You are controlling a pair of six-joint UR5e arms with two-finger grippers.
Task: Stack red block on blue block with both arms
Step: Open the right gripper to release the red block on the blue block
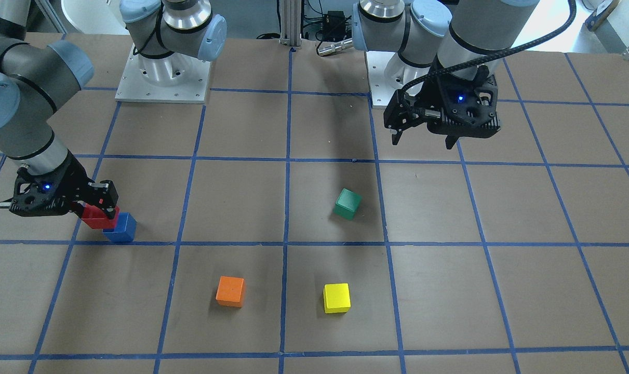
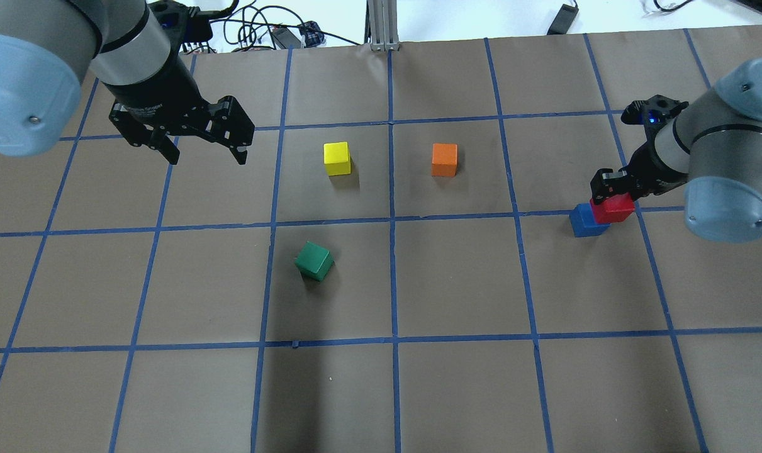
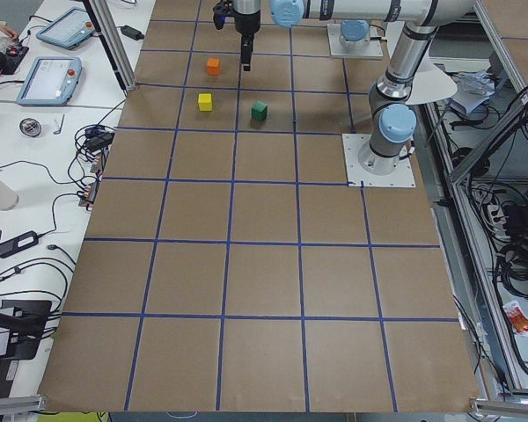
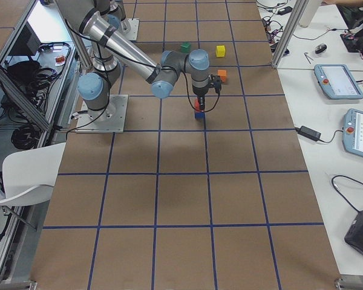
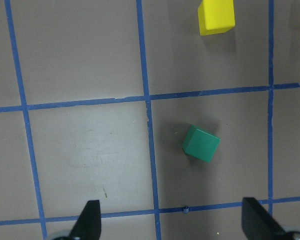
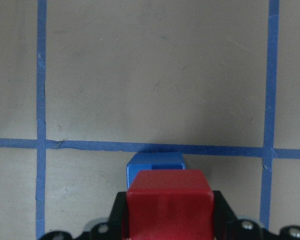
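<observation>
My right gripper (image 1: pixel 98 208) is shut on the red block (image 1: pixel 93 219) and holds it over the blue block (image 1: pixel 122 229), shifted a little to one side. I cannot tell whether the two blocks touch. In the right wrist view the red block (image 6: pixel 170 200) sits between the jaws, with the blue block (image 6: pixel 155 161) showing just beyond it. The overhead view shows the red block (image 2: pixel 615 211) overlapping the blue block (image 2: pixel 583 223) at the table's right. My left gripper (image 2: pixel 207 157) is open and empty, high above the table.
A green cube (image 2: pixel 314 260) lies tilted near the middle, below my left gripper (image 5: pixel 172 225). A yellow cube (image 2: pixel 336 158) and an orange cube (image 2: pixel 444 159) stand farther from the robot. Blue tape lines grid the brown table.
</observation>
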